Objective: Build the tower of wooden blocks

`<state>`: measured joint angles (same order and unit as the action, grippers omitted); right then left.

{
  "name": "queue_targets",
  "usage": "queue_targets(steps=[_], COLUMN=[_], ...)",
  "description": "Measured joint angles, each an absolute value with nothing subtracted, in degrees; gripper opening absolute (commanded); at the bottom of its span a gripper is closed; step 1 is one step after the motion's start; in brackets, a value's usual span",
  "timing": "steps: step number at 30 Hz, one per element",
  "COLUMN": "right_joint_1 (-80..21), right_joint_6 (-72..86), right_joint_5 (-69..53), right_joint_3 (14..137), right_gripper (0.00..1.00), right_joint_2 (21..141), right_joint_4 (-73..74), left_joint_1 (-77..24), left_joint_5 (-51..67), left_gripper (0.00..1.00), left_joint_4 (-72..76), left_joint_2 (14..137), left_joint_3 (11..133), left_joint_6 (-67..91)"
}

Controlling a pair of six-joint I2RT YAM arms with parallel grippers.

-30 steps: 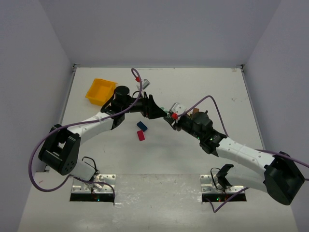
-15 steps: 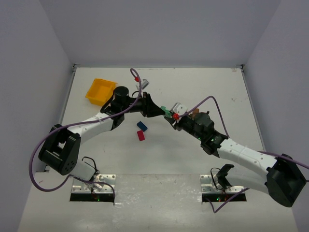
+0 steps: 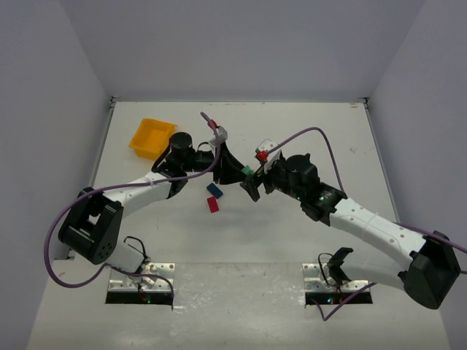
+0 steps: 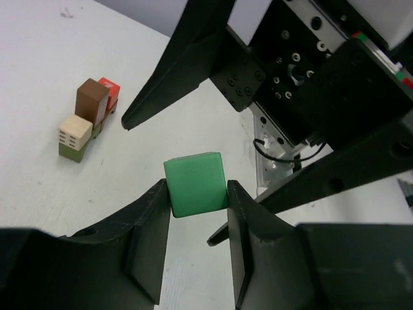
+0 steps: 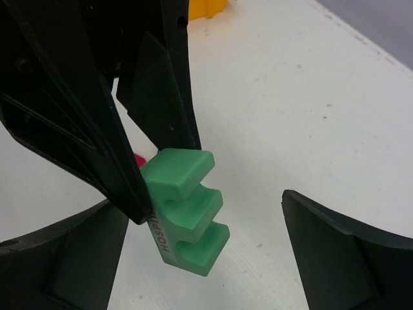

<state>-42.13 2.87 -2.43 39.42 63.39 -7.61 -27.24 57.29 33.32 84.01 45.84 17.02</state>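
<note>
Your left gripper (image 4: 197, 197) pinches the green block (image 4: 195, 183) by its flat sides, squarely between the spread jaws of your right gripper (image 5: 205, 201); it looks light, rigid and slick-painted, so take the flat faces, not the notched edge.

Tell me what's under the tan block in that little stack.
An olive block lies directly under the tan block. How far it runs behind is hidden by the brown block beside it.

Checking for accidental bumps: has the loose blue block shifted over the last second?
No. The blue block sits unmoved, just beyond the red block, as before.
</note>
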Motion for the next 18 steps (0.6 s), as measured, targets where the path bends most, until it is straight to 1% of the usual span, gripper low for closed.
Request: queue_targets(steps=[6,12,16,18], right_joint_1=[-40.83,-39.44,-39.46,-39.44], right_joint_6=[3.8,3.93,4.04,4.02], right_joint_5=[-9.24,-17.91,-21.34,-22.35], right_joint_3=[40.29,44.13,44.4,44.4], right_gripper=[0.99,0.98,0.94,0.89], right_joint_2=[61.19,60.61,59.98,59.99], right_joint_4=[2.39,8.29,9.65,10.14], left_joint_1=[-27.18,-27.18,-27.18,-27.18], left_joint_5=[68.29,72.14,73.29,73.73], left_gripper=[0.0,0.0,0.0,0.0], left_joint_4=[33.26,28.94,27.55,27.33], left_joint_2=[84.01,83.99,83.99,83.99], left_joint_3=[43.83,43.72,43.72,43.72], left_joint_6=[2.45,-6.83,-9.02,-9.28])
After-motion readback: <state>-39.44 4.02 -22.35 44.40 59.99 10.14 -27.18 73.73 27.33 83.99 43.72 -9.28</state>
